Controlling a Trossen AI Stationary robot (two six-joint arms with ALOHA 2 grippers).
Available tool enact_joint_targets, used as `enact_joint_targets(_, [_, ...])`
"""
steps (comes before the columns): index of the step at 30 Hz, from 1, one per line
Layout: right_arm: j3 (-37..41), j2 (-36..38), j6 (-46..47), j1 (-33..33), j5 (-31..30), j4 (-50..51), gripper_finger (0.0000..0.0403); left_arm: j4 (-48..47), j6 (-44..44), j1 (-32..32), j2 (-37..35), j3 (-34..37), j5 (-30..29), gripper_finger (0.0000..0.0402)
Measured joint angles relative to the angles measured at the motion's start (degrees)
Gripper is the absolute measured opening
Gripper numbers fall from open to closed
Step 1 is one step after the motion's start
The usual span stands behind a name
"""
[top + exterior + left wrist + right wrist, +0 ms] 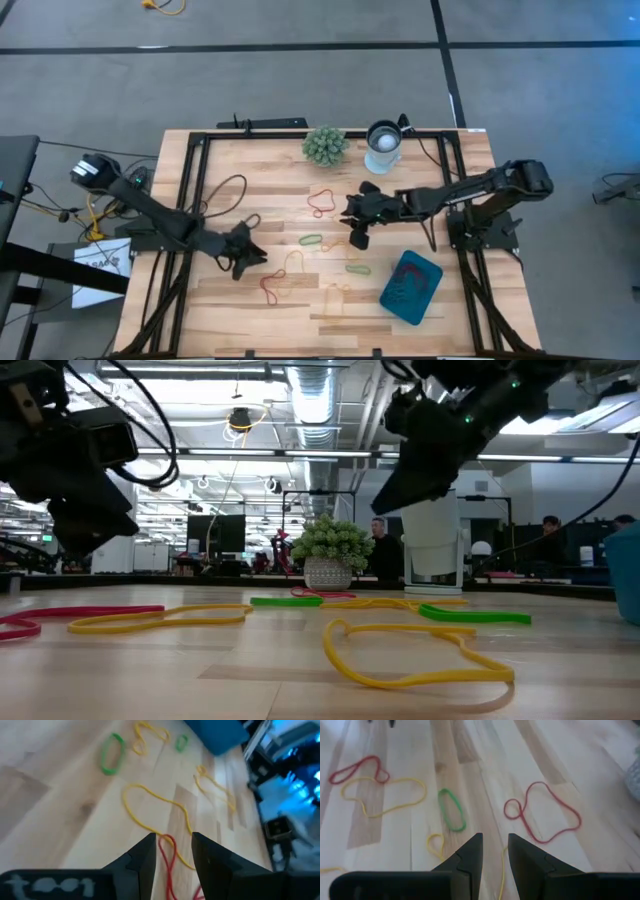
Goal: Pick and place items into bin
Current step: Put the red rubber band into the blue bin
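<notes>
A light wooden plank desk [220, 320] carries a scatter of thin, floppy rubber-band loops. A shallow teal-blue rectangular bin [411, 287] with rounded corners sits near the desk's front right corner and holds a few loops; their colours are hard to tell.

The left gripper [250, 262] hovers above the front left part of the desk, its two dark fingers [145, 862] slightly apart with nothing between them. Just beside it lies a red rubber-band loop [272, 287], which the left wrist view shows straight ahead of the fingertips, touching a long yellow rubber-band loop [155, 810].

The right gripper [358, 238] hangs over the middle of the desk, its fingers [470, 855] also a little apart and empty. A small green rubber-band loop [311, 240] lies just to its left, and a larger red loop [322, 202] lies behind it, towards the back of the desk. Another green loop [358, 268] rests between the right gripper and the bin.

At the back edge stand a spiky green plant ball [325, 145] and a round white-and-metal cup [383, 146], side by side but apart. In the low view, people [382, 550] stand in the room beyond the desk.
</notes>
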State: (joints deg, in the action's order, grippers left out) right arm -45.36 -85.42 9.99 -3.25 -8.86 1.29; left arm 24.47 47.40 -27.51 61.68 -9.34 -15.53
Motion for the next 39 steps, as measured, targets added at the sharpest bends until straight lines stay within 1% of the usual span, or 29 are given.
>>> enact_joint_targets(2, [0.0, -0.3, 0.0, 0.0, 0.0, 0.2, 0.0087, 0.0, -0.9, -0.6, 5.2, -2.9, 0.1, 0.0114])
enact_joint_targets(5, [0.0, -0.1, 0.0, 0.0, 0.0, -0.2, 0.0087, -3.7, -3.0, -1.7, 13.0, -8.3, 0.3, 0.0114])
enact_joint_targets(8, [0.0, 1.4, -0.1, 0.0, 0.0, -0.5, 0.0087, -11.2, -4.0, -2.5, 20.3, -14.6, 0.2, 0.0114])
enact_joint_targets(10, [-0.1, 2.2, -0.8, 0.0, -0.1, -0.9, 0.0087, -18.6, -3.5, -2.5, 24.8, -18.8, -1.1, 0.0114])
enact_joint_targets(13, [-0.1, 2.3, -1.5, 0.0, 0.0, -1.6, 0.0087, -25.3, -3.1, -2.7, 30.4, -24.4, -3.8, 0.0114])
enact_joint_targets(16, [-0.1, 2.3, -1.5, -0.2, 0.0, -2.2, 0.0087, -27.1, -6.6, -3.5, 34.0, -28.6, -5.3, 0.0114])
enact_joint_targets(19, [-0.1, 2.0, -1.4, -0.2, 0.0, -2.0, 0.0087, -32.1, -7.5, -4.6, 34.9, -32.2, -5.4, 0.0114])
enact_joint_targets(21, [0.0, 1.8, -1.5, -0.2, 0.0, -1.6, 0.0087, -37.3, -6.2, -5.5, 35.0, -34.4, -6.1, 0.0114])
enact_joint_targets(24, [0.0, 1.8, -1.4, -0.2, 0.0, -1.8, 0.0087, -43.8, -4.4, -6.7, 34.7, -36.4, -4.9, 0.0114])
enact_joint_targets(27, [0.0, 1.8, -1.1, -0.4, 0.0, -1.8, 0.0087, -44.8, -0.9, -7.2, 34.9, -36.6, -3.2, 0.0114])
enact_joint_targets(30, [0.0, 1.8, -1.0, -0.7, 0.0, -1.8, 0.0087, -45.3, 2.1, -8.0, 35.2, -36.7, -3.9, 0.0114])
enact_joint_targets(34, [0.0, 1.8, -1.0, -1.2, 0.0, -2.0, 0.0087, -45.6, 2.5, -8.5, 35.9, -36.3, -5.5, 0.0112])
enact_joint_targets(36, [0.0, 1.8, -0.9, -1.6, 0.0, -2.0, 0.0087, -45.1, 2.5, -8.1, 36.5, -35.7, -5.6, 0.0104])
enact_joint_targets(39, [0.0, 1.8, 0.5, -2.5, 0.0, -2.7, 0.0087, -44.1, 3.3, -7.3, 36.5, -34.6, -5.5, 0.0074])
